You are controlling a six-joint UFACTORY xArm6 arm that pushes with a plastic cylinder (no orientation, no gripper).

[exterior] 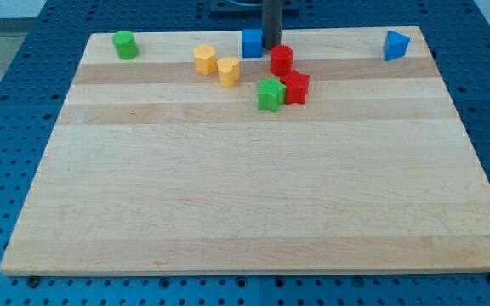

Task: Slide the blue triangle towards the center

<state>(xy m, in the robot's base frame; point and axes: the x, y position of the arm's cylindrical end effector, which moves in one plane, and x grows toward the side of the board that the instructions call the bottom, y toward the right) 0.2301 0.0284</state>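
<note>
One blue triangle [395,45] sits untouched well to the right of my tip [271,47], which holds nothing, moving just right of the blue cube [252,42], likely before starting the slide.

Dark rod enters from the view's top near centre, standing vertical, with my tip [271,46] down on the surface close to its far edge, slightly right of that edge's midpoint, well away from both far corners.
</note>
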